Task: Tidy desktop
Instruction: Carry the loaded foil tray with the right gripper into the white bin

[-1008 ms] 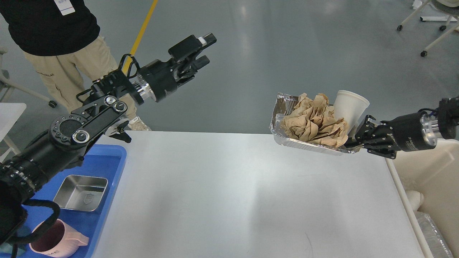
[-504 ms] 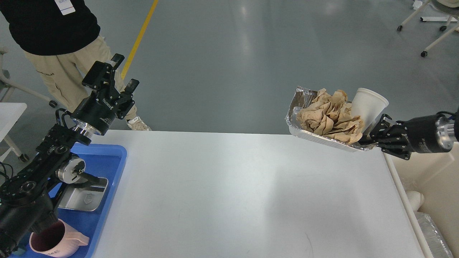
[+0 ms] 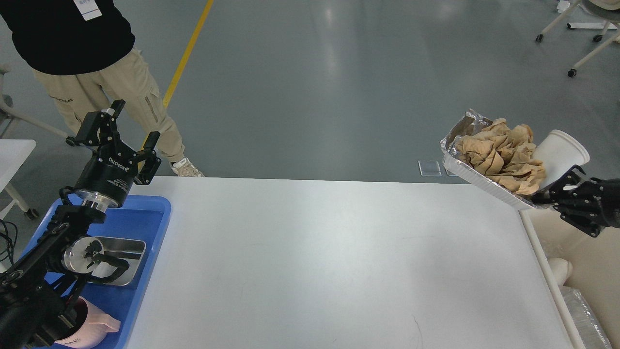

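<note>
The desktop (image 3: 319,261) is a wide white tabletop filling the lower middle of the head view. My right gripper (image 3: 545,198) is shut on the near rim of a foil tray (image 3: 477,172) and holds it in the air past the desktop's far right corner. The tray holds crumpled brown paper (image 3: 499,152) and a white paper cup (image 3: 559,155) lying tilted. My left gripper (image 3: 118,131) is open and empty, raised above the far left corner, over a blue tray (image 3: 145,228).
The blue tray at the left holds a steel dish (image 3: 121,252) and a pink cup (image 3: 94,325). A cream bin (image 3: 588,252) stands to the right of the desktop. A person (image 3: 87,63) stands beyond the far left corner. Chair legs show at the top right.
My right gripper has carried the foil tray to the right, off the desktop's corner toward the cream bin. My left arm has swung back left and down over the blue tray.
</note>
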`<state>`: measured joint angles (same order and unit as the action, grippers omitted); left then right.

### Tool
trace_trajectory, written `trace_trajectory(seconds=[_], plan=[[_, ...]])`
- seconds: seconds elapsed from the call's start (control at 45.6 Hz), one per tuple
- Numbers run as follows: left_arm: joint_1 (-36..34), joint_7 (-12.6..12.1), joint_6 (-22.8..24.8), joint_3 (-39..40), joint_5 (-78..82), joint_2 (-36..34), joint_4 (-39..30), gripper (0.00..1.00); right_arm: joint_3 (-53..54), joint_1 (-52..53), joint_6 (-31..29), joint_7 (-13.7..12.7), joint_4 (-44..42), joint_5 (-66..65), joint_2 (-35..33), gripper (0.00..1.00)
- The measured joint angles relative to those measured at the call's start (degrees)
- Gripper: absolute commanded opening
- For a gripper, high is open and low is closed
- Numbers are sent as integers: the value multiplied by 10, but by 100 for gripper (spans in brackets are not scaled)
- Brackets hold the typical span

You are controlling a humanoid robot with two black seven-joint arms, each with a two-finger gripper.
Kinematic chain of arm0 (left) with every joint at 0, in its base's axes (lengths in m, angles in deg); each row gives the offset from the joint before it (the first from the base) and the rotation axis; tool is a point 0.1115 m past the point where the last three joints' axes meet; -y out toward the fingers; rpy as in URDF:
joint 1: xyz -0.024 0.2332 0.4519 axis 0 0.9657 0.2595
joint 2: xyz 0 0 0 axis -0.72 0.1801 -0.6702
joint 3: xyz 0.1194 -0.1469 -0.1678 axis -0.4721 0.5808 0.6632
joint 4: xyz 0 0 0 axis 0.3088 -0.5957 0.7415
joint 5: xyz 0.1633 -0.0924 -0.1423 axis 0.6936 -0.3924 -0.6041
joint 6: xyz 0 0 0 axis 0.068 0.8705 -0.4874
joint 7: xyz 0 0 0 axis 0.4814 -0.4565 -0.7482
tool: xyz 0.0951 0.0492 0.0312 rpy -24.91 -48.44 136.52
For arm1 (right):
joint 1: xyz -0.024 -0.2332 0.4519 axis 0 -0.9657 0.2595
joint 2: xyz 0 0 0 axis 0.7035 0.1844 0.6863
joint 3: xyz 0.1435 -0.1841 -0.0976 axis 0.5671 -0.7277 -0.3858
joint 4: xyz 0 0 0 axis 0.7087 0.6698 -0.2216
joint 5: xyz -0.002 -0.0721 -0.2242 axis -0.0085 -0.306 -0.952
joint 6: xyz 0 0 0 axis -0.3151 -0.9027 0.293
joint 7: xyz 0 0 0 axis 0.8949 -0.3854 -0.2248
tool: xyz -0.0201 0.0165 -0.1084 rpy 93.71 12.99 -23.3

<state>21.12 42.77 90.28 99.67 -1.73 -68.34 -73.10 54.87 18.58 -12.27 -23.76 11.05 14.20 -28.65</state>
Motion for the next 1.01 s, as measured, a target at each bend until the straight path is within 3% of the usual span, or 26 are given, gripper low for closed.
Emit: trace_trajectory(seconds=[0.482, 1.008], plan=[[24, 2, 8, 28, -5, 10, -1, 97, -1, -136, 64, 0, -75, 172, -20, 0], [44, 5, 15, 35, -5, 11, -10, 97, -2, -249, 71, -2, -190, 295, -10, 0]])
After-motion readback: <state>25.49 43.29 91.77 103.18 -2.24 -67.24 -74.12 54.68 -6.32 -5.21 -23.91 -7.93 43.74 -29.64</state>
